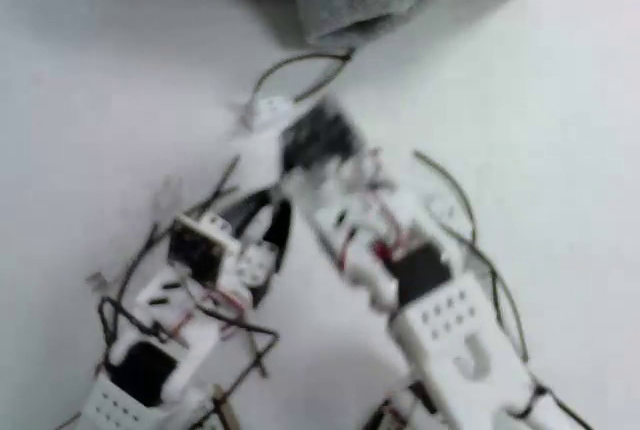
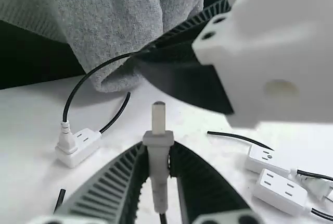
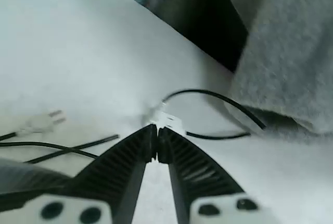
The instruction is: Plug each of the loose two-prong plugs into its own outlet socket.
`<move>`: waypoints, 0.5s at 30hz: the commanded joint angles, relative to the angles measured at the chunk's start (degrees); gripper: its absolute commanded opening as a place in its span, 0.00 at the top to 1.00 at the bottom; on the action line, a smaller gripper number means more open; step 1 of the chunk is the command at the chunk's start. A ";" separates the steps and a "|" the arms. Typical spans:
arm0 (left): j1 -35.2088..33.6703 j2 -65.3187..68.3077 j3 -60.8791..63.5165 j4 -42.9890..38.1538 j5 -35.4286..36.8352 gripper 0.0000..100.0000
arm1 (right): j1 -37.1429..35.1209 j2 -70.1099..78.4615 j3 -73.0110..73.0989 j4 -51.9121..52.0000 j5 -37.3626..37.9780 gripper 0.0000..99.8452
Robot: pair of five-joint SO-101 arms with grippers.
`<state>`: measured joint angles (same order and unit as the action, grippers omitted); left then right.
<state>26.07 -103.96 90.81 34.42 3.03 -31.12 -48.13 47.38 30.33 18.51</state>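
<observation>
Working across from the left edge of the tabletop (image 1: pixel 90 80), I have the left hand (image 2: pixel 157 156) clenched on a two-prong plug (image 2: pixel 157 139). It grips the plug by its white body, with the prongs sticking out past the fingertips and the cord trailing back between them. This hand hangs over the near left part of the tabletop.

In the left wrist view, an outlet block (image 2: pixel 79 147) lies flat beyond the held plug, toward the far edge, with a black cord (image 2: pixel 88 78) looping up out of one end. It sits just in front of a grey cloth (image 2: pixel 104 15) that drapes over the far edge. A second outlet (image 2: pixel 264 160) and a third outlet (image 2: pixel 281 191) lie side by side, nearly touching, with dark cords running off them.

The right arm (image 1: pixel 440 330) stretches from the near right corner toward the middle of the far edge. Its right hand (image 3: pixel 156 141) is clenched on nothing, fingertips pressed together just short of the outlet block. In the right wrist view a loose plug (image 3: pixel 44 121) lies flat on the bare tabletop, well apart from that hand.
</observation>
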 commanded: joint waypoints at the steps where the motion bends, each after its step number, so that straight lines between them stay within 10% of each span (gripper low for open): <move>1: -0.31 -0.66 -1.76 -1.93 0.35 0.98 | -8.48 -5.14 -1.58 2.24 0.44 0.98; 15: 0.04 -0.66 -4.40 -11.16 0.09 0.98 | 3.21 17.45 -3.16 -12.79 0.62 0.98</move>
<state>26.07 -103.69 91.08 26.24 3.21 -34.11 -40.13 46.51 23.91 18.42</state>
